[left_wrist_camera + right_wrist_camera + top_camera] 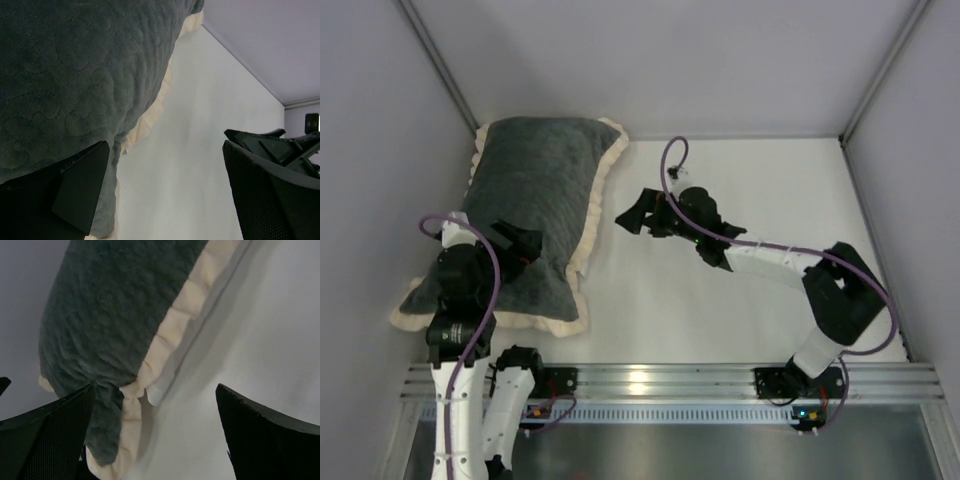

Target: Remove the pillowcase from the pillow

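At the left of the top view we see the dark grey plush pillowcase with a cream ruffled border (530,215) lying grey face up on the white worktop (720,300). It is plump, so we judge the plain white pillow sits mostly inside, peeking out from under the ruffle at the right edge. Over its lower part our left gripper (520,243) has its fingers spread, holding nothing. Toward the centre, our right gripper (638,215) is likewise spread and empty, just beside the cover's right edge. Nothing is done yet: gripping and stripping both remain.
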You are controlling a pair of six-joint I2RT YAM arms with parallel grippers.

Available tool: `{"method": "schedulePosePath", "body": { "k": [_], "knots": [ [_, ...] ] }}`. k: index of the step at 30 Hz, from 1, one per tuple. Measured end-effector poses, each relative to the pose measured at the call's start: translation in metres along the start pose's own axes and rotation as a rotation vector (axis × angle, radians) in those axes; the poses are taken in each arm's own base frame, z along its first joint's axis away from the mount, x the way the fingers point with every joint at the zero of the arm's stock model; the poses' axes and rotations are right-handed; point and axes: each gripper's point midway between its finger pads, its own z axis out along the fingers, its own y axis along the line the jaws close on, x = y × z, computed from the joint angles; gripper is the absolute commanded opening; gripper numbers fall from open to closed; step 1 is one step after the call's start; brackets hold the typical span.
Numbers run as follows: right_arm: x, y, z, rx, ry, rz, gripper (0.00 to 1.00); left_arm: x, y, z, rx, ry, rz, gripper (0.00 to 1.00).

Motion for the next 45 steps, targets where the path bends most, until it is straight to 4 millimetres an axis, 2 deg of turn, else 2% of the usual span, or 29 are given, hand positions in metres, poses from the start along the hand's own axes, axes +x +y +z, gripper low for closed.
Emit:
{"method": "schedulePosePath", "body": {
  "k": [2, 4, 11, 19, 23, 24, 25, 27, 28, 29, 33, 36, 40, 42, 45],
  "knots": [
    [-0.004, 0.016, 0.027, -0.046, -0.026, 0.018, 0.99, -0.001, 0.0, -0.002, 0.002, -0.007, -0.003, 0.98],
    [-0.002, 0.023, 0.048, -0.074, -0.041, 0.04, 0.99, 0.0, 0.0, -0.003, 0.002, -0.005, -0.008, 0.98],
    [0.02, 0.025, 0.107, -0.098, -0.036, 0.095, 0.99, 0.001, -0.001, -0.003, 0.004, -0.001, -0.014, 0.98],
    [0.061, 0.029, 0.157, -0.149, 0.023, 0.119, 0.99, -0.003, -0.009, -0.009, 0.036, -0.007, -0.014, 0.98],
    [0.072, 0.036, 0.17, -0.19, 0.034, 0.139, 0.96, -0.003, -0.01, -0.011, 0.043, -0.012, -0.013, 0.98],
    [0.073, 0.037, 0.172, -0.2, 0.03, 0.142, 0.91, -0.003, -0.01, -0.011, 0.043, -0.012, -0.013, 0.98],
    [0.073, 0.038, 0.175, -0.21, 0.029, 0.145, 0.73, -0.003, -0.01, -0.011, 0.043, -0.013, -0.013, 0.98],
    [0.07, 0.042, 0.179, -0.238, 0.022, 0.155, 0.46, -0.003, -0.01, -0.011, 0.041, -0.012, -0.013, 0.98],
    [0.067, 0.045, 0.181, -0.256, 0.013, 0.158, 0.06, -0.003, -0.009, -0.011, 0.04, -0.012, -0.013, 0.98],
    [0.064, 0.048, 0.182, -0.27, 0.006, 0.163, 0.0, -0.003, -0.009, -0.011, 0.039, -0.012, -0.013, 0.98],
    [0.057, 0.047, 0.179, -0.289, -0.017, 0.199, 0.0, 0.0, -0.005, -0.007, 0.022, -0.002, -0.013, 0.98],
    [0.064, 0.025, 0.157, -0.235, -0.043, 0.215, 0.0, 0.001, -0.003, -0.004, 0.01, 0.005, -0.006, 0.98],
    [0.065, -0.01, 0.105, -0.128, -0.095, 0.217, 0.0, 0.004, 0.003, 0.003, -0.023, 0.028, -0.003, 0.98],
    [0.058, -0.026, 0.069, -0.079, -0.138, 0.21, 0.0, 0.008, 0.007, 0.007, -0.038, 0.045, -0.003, 0.98],
    [0.036, -0.052, 0.008, -0.018, -0.234, 0.194, 0.0, 0.017, 0.015, 0.013, -0.062, 0.077, -0.006, 0.98]
  ]
}}
